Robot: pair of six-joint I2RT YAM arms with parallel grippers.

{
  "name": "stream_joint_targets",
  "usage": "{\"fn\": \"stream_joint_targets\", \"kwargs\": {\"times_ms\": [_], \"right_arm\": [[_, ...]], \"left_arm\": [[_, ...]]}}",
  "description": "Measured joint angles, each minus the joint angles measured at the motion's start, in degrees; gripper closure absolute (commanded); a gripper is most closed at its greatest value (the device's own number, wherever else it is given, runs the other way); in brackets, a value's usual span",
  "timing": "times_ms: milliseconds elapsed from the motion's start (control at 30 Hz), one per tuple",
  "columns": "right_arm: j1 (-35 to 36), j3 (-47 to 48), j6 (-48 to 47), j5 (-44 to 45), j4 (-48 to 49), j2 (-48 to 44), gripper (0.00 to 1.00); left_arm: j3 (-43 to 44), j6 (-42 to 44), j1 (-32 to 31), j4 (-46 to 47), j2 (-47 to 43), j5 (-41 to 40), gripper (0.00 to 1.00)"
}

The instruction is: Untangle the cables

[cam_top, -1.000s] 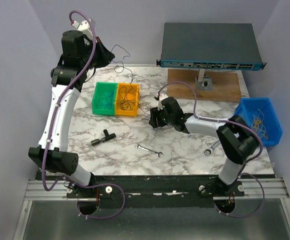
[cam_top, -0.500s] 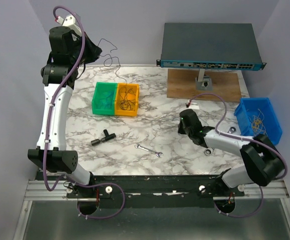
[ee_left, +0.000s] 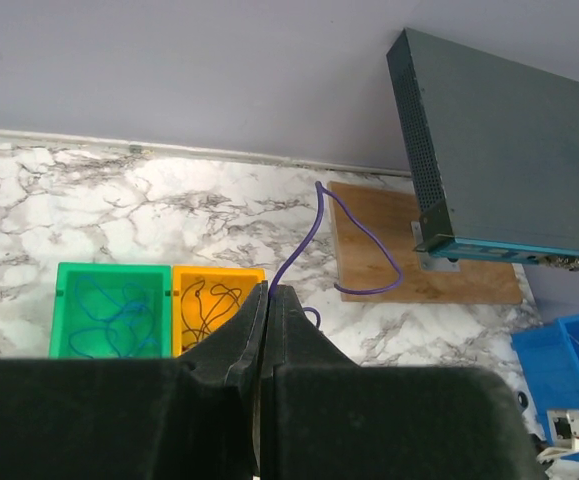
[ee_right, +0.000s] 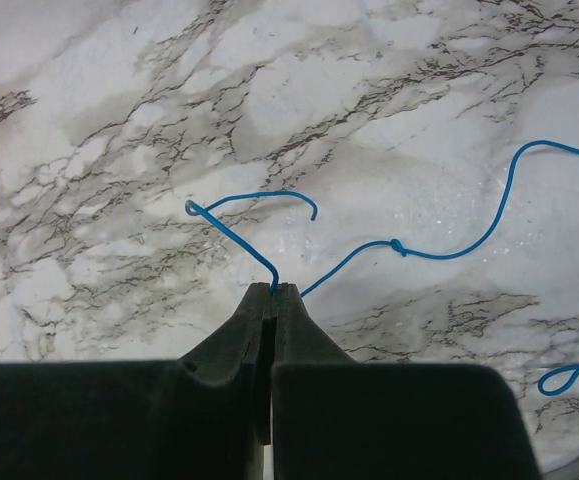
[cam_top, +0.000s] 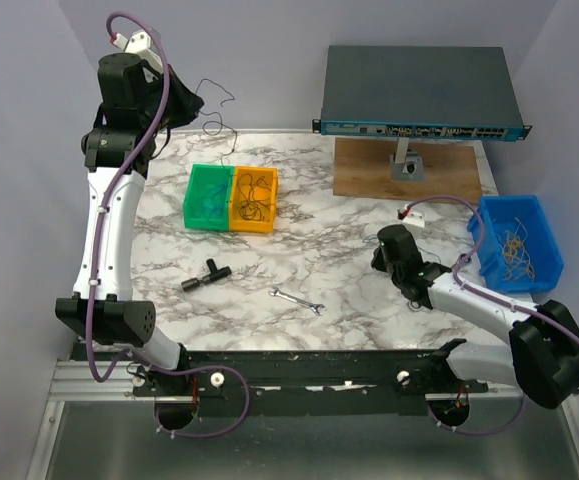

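Right wrist: right pincer (ee_right: 272, 289) clamps blue cable (ee_right: 396, 246).

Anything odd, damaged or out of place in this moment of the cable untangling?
Yes. The blue cable pinched in the shut jaws of the right gripper has a small tight knot partway along its length, so it is not yet a free, straight strand.
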Motion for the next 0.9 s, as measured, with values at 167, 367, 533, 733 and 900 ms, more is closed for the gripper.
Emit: {"fn": "stream_joint_targets", "kwargs": {"times_ms": [167, 367, 533, 733, 900], "right_arm": [[0.0, 0.13, -0.7, -0.98, 0.07, 0.0, 0.99], [0.0, 0.66, -1.64, -1.86, 0.24, -0.61, 1.0], [0.0, 1.84, -2.51, -2.47, 0.35, -2.36, 0.99], [0.0, 3.08, -3.15, -3.3, 0.52, -3.39, 0.99], [0.0, 3.13, -3.15, -4.17, 0.48, -3.58, 0.99]], "left_arm": [[2.95, -0.17, 0.02, -0.68, 0.74, 0.28, 1.0], [8.41, -1.27, 0.0, 0.35, 2.71, 2.54, 1.0], [11.56, -2.49, 0.0, 1.9, 6.93, 4.39, 1.0], [6.82, -4.24, -0.11, 5.66, 10.88, 5.64, 1.0], [-3.26, -5.25, -0.13, 9.68, 11.06, 5.57, 1.0]]}}
